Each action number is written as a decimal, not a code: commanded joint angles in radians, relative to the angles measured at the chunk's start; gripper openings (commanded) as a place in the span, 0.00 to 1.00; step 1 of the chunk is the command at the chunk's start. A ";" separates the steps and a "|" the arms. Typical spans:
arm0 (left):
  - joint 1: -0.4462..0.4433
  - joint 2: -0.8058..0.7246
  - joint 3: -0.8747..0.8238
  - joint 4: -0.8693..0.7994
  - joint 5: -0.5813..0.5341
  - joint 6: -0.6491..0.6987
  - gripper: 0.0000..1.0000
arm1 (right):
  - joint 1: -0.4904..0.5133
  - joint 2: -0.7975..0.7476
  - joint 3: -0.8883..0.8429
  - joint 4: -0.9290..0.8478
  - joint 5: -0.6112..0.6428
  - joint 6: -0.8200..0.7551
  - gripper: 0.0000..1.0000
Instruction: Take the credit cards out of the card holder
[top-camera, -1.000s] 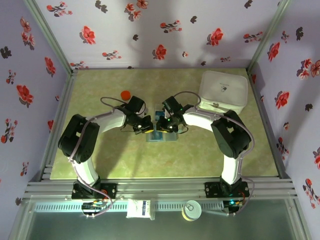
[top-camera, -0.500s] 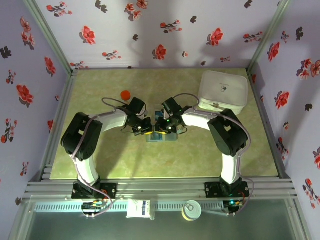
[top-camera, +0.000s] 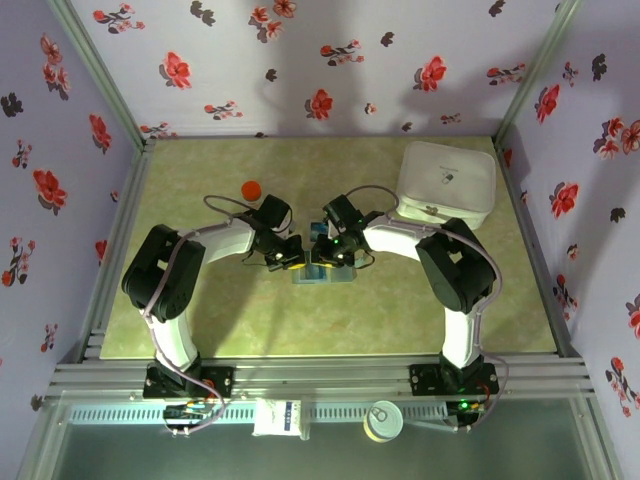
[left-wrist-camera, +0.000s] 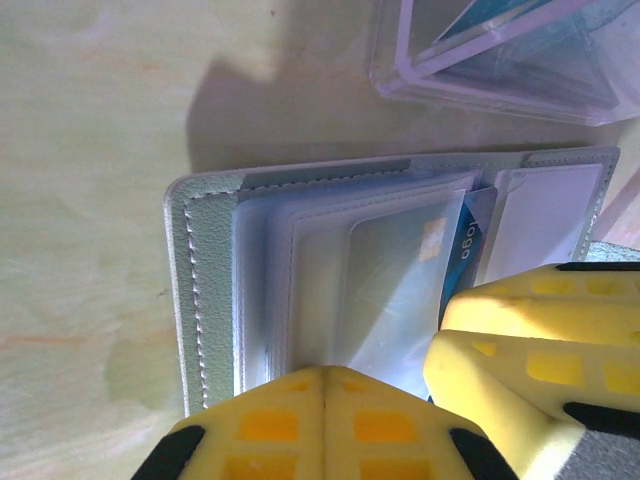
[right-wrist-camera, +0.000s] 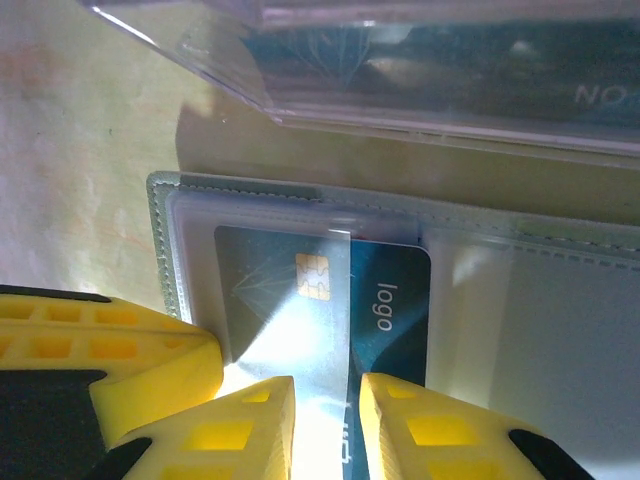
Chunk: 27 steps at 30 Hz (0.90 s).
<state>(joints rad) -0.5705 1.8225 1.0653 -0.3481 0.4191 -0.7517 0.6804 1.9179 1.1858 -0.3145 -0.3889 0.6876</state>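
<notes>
**Squarely over the open card holder, both grippers at work**

Here the two arms meet in the middle of the table, their wrists bent down over the card holder. The holder lies open and flat, its stitched grey-green edge outermost and its clear sleeves facing up. Just beyond it, on its far side, lies a clear plastic case.

The left gripper has its yellow fingers pressed tight together with nothing between them. Their tips rest on the stacked sleeves of one panel, near the holder's edge.

The right gripper comes in just beside it, so close that its fingers show next to the left ones in the left wrist view. Its jaws stand only a narrow slit apart. The tips are down on the face of the top card, and that glare-washed face shows through the gap.

The credit cards are inside the holder. The top one is dark blue with a gold chip and the word "logo". It sits partly under a clear sleeve, and its "logo" end lies bare towards the fold. How many cards lie beneath it cannot be made out.

Well apart from all this, a big white box sits at the far right corner. A small red thing lies beyond the left arm.
</notes>
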 joint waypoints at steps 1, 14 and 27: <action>0.003 0.005 0.004 -0.055 -0.030 0.020 0.00 | -0.009 -0.016 0.002 -0.053 0.054 -0.020 0.26; -0.008 -0.025 0.062 -0.091 -0.018 0.018 0.00 | -0.032 -0.112 -0.059 0.009 0.016 0.015 0.26; -0.040 0.029 0.070 -0.108 -0.056 0.024 0.00 | -0.080 -0.111 -0.143 0.122 -0.072 0.062 0.26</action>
<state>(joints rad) -0.6064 1.8229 1.1271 -0.4160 0.3954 -0.7517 0.6018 1.8099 1.0512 -0.2417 -0.4164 0.7269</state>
